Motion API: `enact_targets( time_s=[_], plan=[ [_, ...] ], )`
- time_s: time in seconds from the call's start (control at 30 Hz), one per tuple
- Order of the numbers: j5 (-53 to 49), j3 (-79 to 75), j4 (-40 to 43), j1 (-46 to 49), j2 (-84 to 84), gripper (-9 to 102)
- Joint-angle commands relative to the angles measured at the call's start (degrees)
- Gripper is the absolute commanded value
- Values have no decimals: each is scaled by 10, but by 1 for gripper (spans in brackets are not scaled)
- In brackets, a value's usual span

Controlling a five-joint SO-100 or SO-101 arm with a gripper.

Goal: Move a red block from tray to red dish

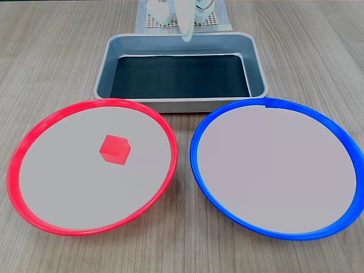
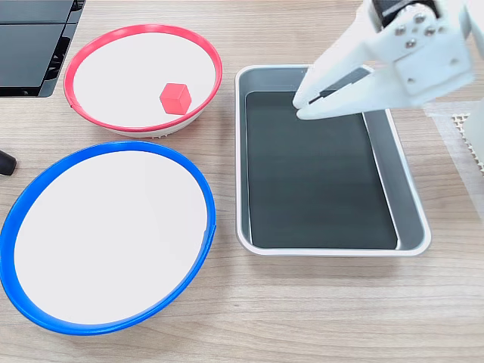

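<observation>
Block [image 1: 115, 149]: a small red cube, lying on the pale centre of the red dish [image 1: 17, 165]; in a fixed view [image 2: 175, 98] it sits toward the side of the dish nearest the tray. Nothing touches it.
Red dish: round, shallow, red rim, pale grey centre; in a fixed view [image 2: 144, 32] it stands just beside a long wall of the tray. It carries the block.
Tray [image 1: 259, 74]: silver pan with raised walls and a dark bottom; in a fixed view [image 2: 412, 219] its dark bottom is bare.
Blue dish [image 1: 199, 170]: same size as the red dish, blue rim, pale centre; in a fixed view [image 2: 45, 318] it lies beside the red dish, rims close together, near a long wall of the tray.
Gripper [image 2: 301, 107]: white, two fingers, reaching in from the upper right of a fixed view, above the tray end nearest the red dish. The tips lie close together with a narrow gap behind them; nothing is held between them. In a fixed view [image 1: 186, 35] a white finger hangs over the far wall of the tray.
Worktop [image 1: 57, 57]: pale wood grain, carrying all three vessels.
Mat [image 1: 219, 20]: white mesh patch behind the tray, at the arm's base.
Dark object [image 2: 30, 45]: black, flat, at the upper left corner of a fixed view, beside the red dish.
</observation>
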Motion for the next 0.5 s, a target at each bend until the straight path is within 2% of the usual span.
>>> enact_targets(
  time_s=[0.0, 0.13, 0.33, 0.47],
  plan=[
    [-19, 40, 19, 6, 49, 0],
    [-40, 85, 28, 19, 98, 0],
    [-40, 87, 114, 22, 171, 0],
    [-38, 87, 117, 25, 172, 0]
  ],
)
